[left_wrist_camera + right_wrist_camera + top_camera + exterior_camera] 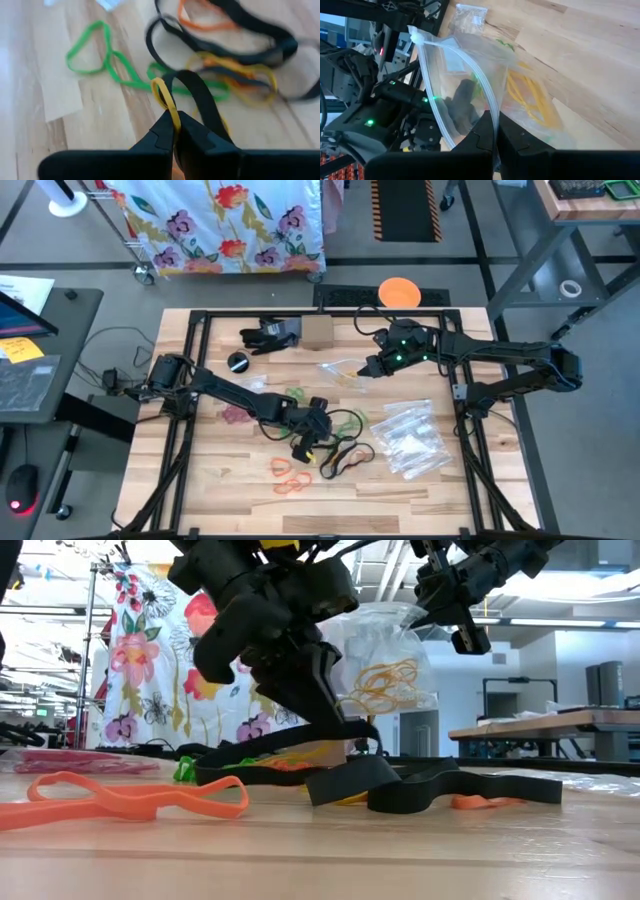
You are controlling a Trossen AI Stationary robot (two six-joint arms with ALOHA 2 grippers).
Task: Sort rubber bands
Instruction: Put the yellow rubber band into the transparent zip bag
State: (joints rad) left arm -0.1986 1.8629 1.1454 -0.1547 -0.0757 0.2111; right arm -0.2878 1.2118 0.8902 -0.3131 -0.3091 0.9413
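Left gripper (175, 131) at lower centre of the wrist frame, pressed together on one yellow rubber band (166, 102). Right gripper (494, 131) pinching the rim of one clear bag (470, 85) holding several yellow bands (383, 683), lifted at upper centre. Loose on the table (230, 480): two orange bands (287, 476), lower centre, plus green (100, 55) and black loops (440, 787).

Workshop room around a wooden table (200, 490)

Grey floor (450, 270); floral cloth (230, 225) at upper left; striped mat (405, 208) at top; bench (545, 730) at right, bright ceiling lights.
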